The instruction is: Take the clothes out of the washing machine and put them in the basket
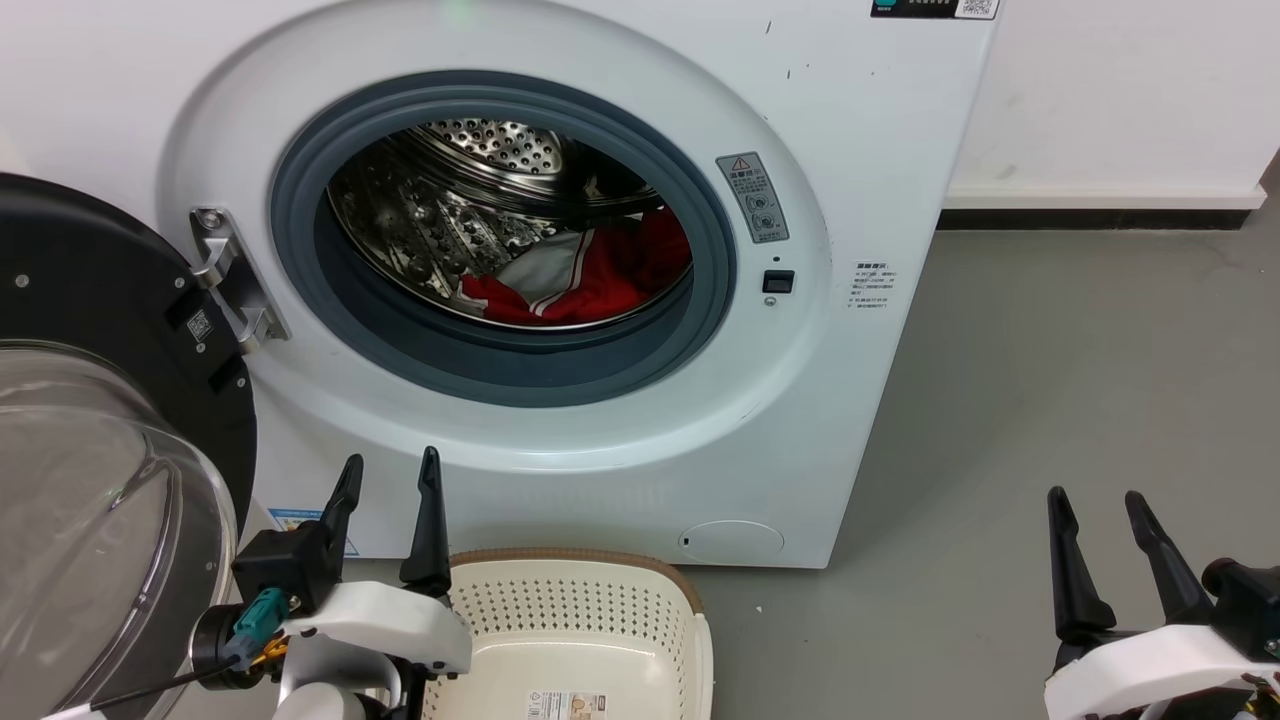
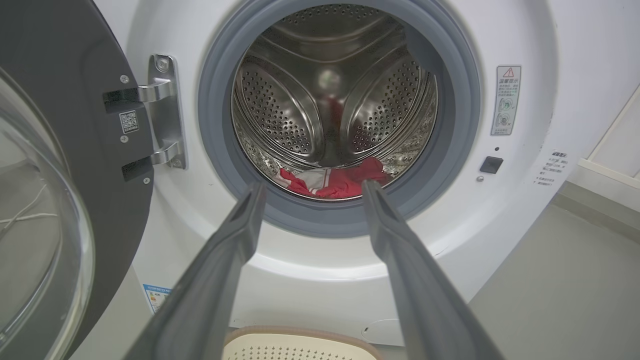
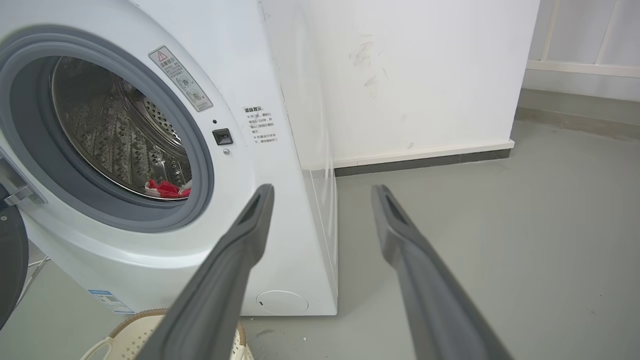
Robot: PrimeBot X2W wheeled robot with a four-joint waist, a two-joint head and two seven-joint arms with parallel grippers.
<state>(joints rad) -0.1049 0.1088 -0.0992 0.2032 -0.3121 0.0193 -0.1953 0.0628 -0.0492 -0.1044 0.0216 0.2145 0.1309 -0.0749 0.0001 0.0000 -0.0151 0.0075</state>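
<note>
Nearest the robot, the left pincer [image 1: 391, 458] hangs low at the left, its two dark fingers spread apart with nothing between them. In its wrist view the fingers frame the drum mouth, which suggests it is lined up to reach in. The right pincer [image 1: 1095, 495] sits low at the right, likewise released and holding nothing, over grey floor [image 1: 1050, 380] and well to the side of the machine, so it looks parked out of the way. Just beside the left pincer, the basket [image 1: 575, 556] stands on the floor below the door opening and close to the washer's front. That is a sensible spot, since a garment pulled out needs only a short drop. A paper label [image 1: 567, 705] shows on its bottom. To the left the round glass door [image 1: 90, 330] is swung wide on its metal hinge [image 1: 228, 270], leaving the opening free. Beyond stands the washing machine [image 1: 860, 130], its grey seal [image 1: 500, 375] ringing the perforated steel drum [image 1: 440, 220]. The clothes [image 1: 590, 275], red with a white panel and striped trim, lie crumpled at the bottom of the drum toward its right, behind the seal. The task appears to be at its start: a reach into the drum likely comes next, and the seal could snag the fabric on the way out.
</note>
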